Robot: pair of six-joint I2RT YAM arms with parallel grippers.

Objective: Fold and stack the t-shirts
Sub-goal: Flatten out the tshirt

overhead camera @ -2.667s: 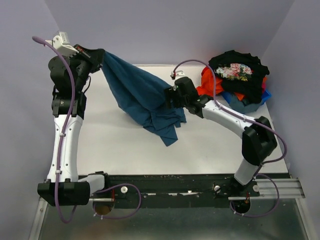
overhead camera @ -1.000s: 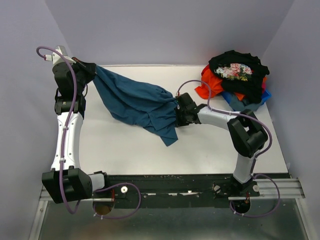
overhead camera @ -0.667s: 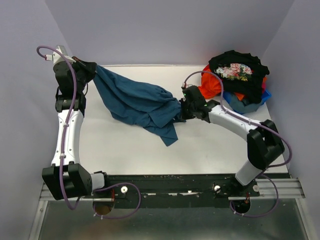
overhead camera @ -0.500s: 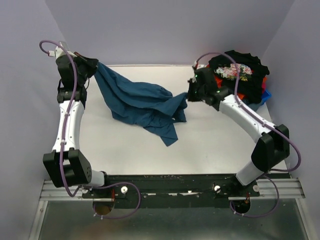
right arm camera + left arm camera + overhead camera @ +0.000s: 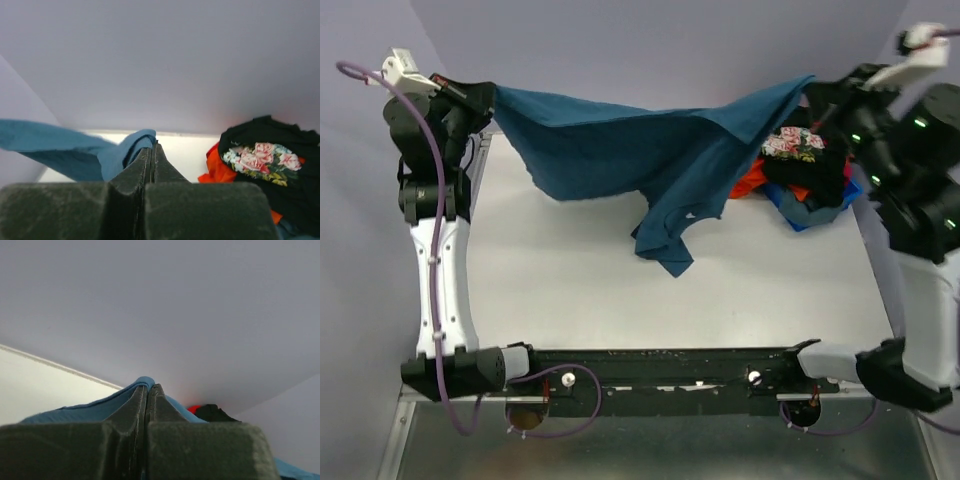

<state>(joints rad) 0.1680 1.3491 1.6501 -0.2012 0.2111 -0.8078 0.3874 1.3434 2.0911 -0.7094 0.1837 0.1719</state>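
Stretching between the two arms, the teal-blue t-shirt (image 5: 650, 150) hangs in the air above the far half of the table (image 5: 570, 300), its top edge drawn into a line from left to right. The left arm (image 5: 438, 270) rises steeply from its base at the near left corner and leans towards the far left. Its wrist turns inward, so the left gripper (image 5: 485, 96) points right. Its fingers are pressed together on one corner of the shirt, and the left wrist view shows a fold of teal cloth at their tips. The right arm (image 5: 920, 285) stands tall at the right edge, raised close to the camera. The right gripper (image 5: 812, 92) points left and is pinched tight on the opposite corner. Cloth sags from the middle of the shirt, and a lower fold hangs towards the table's centre; whether it touches the surface cannot be told. At the far right corner lies a pile: the black floral t-shirt (image 5: 810, 160) on top, the orange-red t-shirt (image 5: 750, 182) beneath it, and a bright blue bin with a grey-blue cloth in it at the pile's near edge.
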